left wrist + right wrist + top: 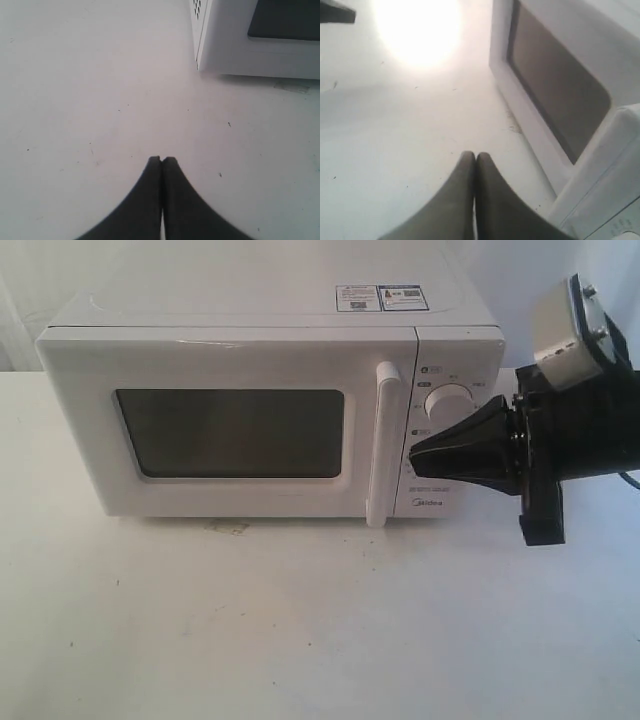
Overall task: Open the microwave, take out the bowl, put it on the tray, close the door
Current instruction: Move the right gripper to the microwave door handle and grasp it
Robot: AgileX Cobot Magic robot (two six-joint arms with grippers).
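The white Midea microwave (270, 340) stands at the back of the table with its door (230, 430) closed and its vertical bar handle (382, 445) upright. My right gripper (415, 452) is shut and empty, its black tips in front of the control panel just right of the handle; in the right wrist view the gripper (475, 156) points along the door (555, 95). My left gripper (162, 160) is shut on nothing above bare table, short of the microwave's front left corner (200, 60); it does not show in the exterior view. The bowl and tray are out of view.
A white table (300, 620) spreads in front of the microwave. A small scuffed mark (228, 528) lies on the table just below the door. The right arm's black body (580, 430) hangs beside the microwave's right side.
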